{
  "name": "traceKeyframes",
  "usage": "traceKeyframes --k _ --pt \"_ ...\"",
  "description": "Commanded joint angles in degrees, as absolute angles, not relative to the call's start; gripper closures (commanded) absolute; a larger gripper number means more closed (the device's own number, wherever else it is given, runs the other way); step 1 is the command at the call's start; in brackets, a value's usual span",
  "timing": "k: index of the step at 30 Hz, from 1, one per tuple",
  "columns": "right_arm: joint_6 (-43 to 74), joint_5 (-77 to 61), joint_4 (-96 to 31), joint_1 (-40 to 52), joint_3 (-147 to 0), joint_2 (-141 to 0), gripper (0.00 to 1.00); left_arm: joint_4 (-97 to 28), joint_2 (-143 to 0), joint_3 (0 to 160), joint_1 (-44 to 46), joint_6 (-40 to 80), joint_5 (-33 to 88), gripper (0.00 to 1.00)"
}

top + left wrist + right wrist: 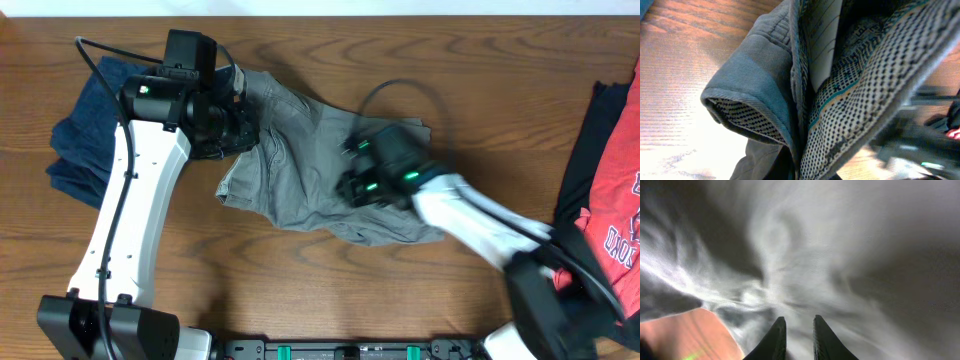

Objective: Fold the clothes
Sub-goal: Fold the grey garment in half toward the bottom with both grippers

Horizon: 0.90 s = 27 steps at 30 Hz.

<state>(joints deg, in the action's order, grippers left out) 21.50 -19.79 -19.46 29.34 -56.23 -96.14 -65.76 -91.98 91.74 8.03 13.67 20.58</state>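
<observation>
Though blurred, shorts under right tool

A brown wood-grain table fills the view, with a pale strip along its far edge

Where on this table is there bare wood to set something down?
The widest bare stretch of table is upper right, between the shorts and the red shirt. A second lies at the front edge, below the shorts, between the left arm and the right arm. Crowded: the middle and far left, by the navy garment.
</observation>
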Motion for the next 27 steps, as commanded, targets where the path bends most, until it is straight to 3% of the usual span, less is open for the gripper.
traceKeyframes --k 1,7,15,27 --pt "15.1 -13.9 -25.8 23.9 -56.6 -91.5 0.86 -65.7 -91.0 93.0 7.8 13.6 20.5 0.94" --pt "12.1 -9.6 -35.7 18.8 -55.2 -93.1 0.88 -65.8 -91.0 93.0 7.8 13.8 20.5 0.94" --pt "19.7 6.6 -34.9 18.4 -49.9 -99.4 0.90 -65.6 -91.0 93.0 8.9 14.9 22.0 0.94" --pt "19.7 -1.0 -30.2 20.8 -49.8 -108.2 0.94 -55.6 -91.0 93.0 17.9 26.7 32.2 0.94"
